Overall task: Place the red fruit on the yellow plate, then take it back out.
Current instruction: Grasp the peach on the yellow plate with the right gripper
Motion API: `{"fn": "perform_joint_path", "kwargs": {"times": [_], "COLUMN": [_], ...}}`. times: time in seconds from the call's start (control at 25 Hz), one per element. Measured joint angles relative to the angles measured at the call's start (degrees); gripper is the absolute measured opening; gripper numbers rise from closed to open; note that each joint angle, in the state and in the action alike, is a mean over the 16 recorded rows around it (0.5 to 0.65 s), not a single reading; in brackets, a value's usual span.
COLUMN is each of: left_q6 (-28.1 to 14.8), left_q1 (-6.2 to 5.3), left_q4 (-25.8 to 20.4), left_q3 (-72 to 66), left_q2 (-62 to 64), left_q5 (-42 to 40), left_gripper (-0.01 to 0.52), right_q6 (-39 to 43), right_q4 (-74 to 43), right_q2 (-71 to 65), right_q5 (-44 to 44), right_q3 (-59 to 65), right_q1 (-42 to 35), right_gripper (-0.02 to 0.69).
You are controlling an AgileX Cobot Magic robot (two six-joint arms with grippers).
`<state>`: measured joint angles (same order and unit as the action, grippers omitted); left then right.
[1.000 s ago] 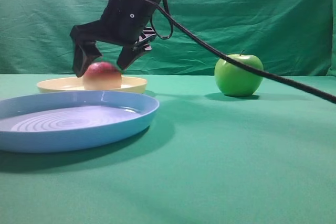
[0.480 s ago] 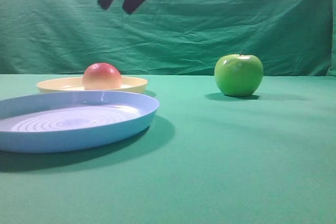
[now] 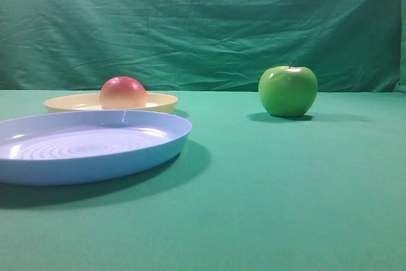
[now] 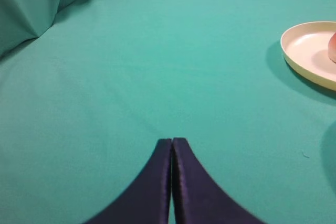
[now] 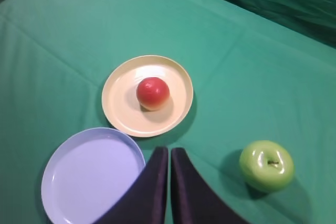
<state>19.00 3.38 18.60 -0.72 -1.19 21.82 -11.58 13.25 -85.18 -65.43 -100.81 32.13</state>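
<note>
The red fruit [image 3: 123,92] [image 5: 153,93] sits on the yellow plate [image 3: 158,101] [image 5: 121,111], a little right of the plate's middle in the right wrist view. Its edge [image 4: 332,48] and the plate [image 4: 304,51] show at the right border of the left wrist view. My right gripper [image 5: 169,150] hangs high above the cloth, shut and empty, between the blue plate and the green apple. My left gripper [image 4: 172,141] is shut with nothing in it, over bare cloth well left of the yellow plate. Neither gripper appears in the exterior view.
A larger light-blue plate [image 3: 146,147] [image 5: 63,192] lies in front of the yellow one. A glossy green apple [image 3: 288,91] [image 5: 266,165] stands to the right on the green cloth. Green fabric hangs as a backdrop [image 3: 254,23].
The right gripper, open around the red fruit a second ago, rose off it, shut and left the exterior view through the top. The fruit stayed on the yellow plate.
</note>
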Motion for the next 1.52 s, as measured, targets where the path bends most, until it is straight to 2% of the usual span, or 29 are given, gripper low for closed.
{"fn": "perform_joint_path", "kwargs": {"times": [0.68,1.0,1.52], "left_q6": [-0.1,-0.13,-0.13], "left_q1": [0.0,0.0,0.0], "left_q4": [0.0,0.0,0.0], "left_q3": [0.0,0.0,0.0], "left_q2": [0.0,0.0,0.0], "left_q5": [0.0,0.0,0.0], "left_gripper": [0.0,0.0,0.0], "right_q6": [8.98,12.94,13.31], "right_q4": [-9.73,-13.77,-14.1], "right_q2": [32.52,48.47,72.87], "right_q5": [7.85,19.31,36.94], "right_q3": [32.4,49.11,81.01], "right_q1": [-2.05,-10.18,-24.96], "right_gripper": [0.0,0.0,0.0]}}
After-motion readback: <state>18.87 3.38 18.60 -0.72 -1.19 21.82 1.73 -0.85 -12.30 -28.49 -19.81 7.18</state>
